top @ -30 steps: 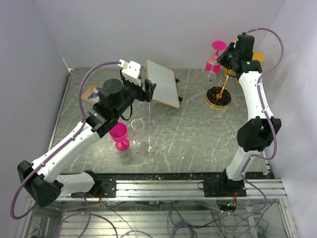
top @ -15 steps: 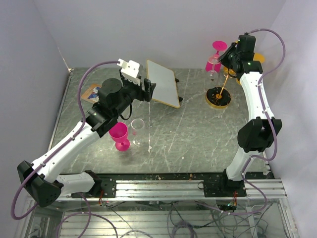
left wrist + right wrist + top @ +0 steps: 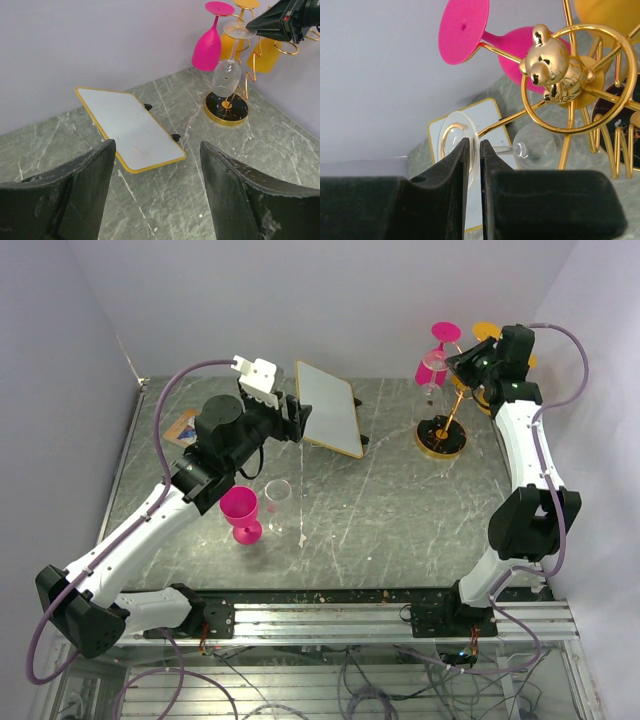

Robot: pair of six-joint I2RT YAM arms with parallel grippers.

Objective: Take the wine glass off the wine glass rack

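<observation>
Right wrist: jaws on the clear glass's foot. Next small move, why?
Probably draw it outward along the arm, away from the pole. The right gripper pinches the clear wine glass by its foot rim, but the stem hangs in an arm of the wine glass rack, so pulling elsewhere would likely snag.

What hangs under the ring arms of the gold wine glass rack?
A pink wine glass, a clear wine glass and orange glasses hang upside down. The right gripper covers part of the clear glass's foot.
</observation>
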